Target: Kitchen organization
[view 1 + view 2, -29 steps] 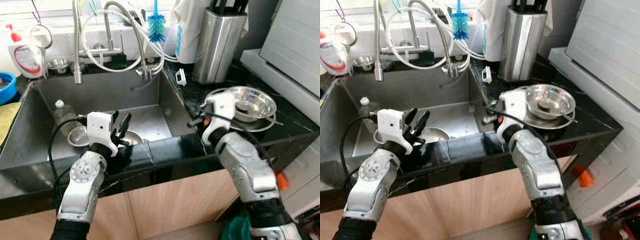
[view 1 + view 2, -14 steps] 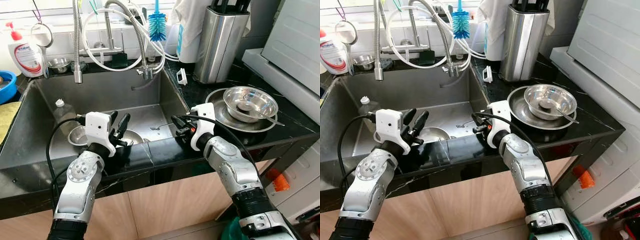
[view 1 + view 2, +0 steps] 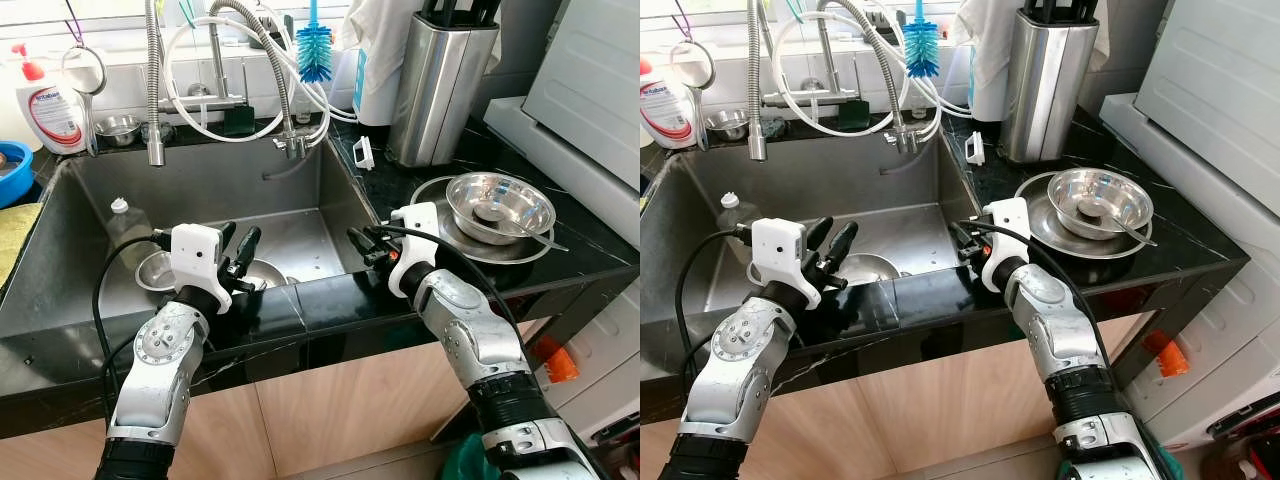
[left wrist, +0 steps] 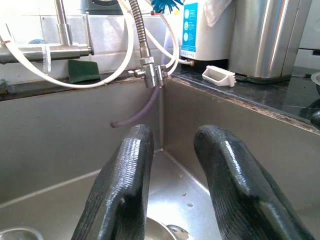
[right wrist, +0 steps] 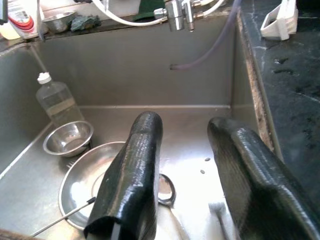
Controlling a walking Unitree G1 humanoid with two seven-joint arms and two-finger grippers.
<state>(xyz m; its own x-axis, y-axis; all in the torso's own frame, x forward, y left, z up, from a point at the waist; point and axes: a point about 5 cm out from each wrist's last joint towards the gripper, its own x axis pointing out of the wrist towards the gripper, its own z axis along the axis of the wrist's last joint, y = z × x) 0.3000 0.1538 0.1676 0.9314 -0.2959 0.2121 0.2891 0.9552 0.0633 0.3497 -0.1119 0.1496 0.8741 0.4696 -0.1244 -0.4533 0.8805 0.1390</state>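
Observation:
My left gripper (image 3: 240, 240) hangs open over the sink's front edge, nothing between its fingers (image 4: 130, 165). Just beyond it in the steel sink (image 3: 200, 185) lie a large steel plate (image 5: 92, 187) and a small steel bowl (image 5: 68, 138). A clear bottle (image 5: 54, 100) stands behind them. My right gripper (image 3: 360, 245) is open and empty at the sink's right front corner, pointing into the basin. On the black counter to its right a steel bowl (image 3: 498, 205) with a spoon (image 3: 535, 237) sits on a steel plate (image 3: 437, 195).
A steel knife block (image 3: 440, 85) stands at the back of the counter, with a blue bottle brush (image 3: 314, 50) and faucet hoses (image 3: 155, 90) behind the sink. A soap bottle (image 3: 45, 105) and a blue bowl (image 3: 8, 170) are at the far left, a white appliance (image 3: 590, 90) at the right.
My right gripper has swung left from beside the counter plate to the sink's right front corner. The left arm has stayed put.

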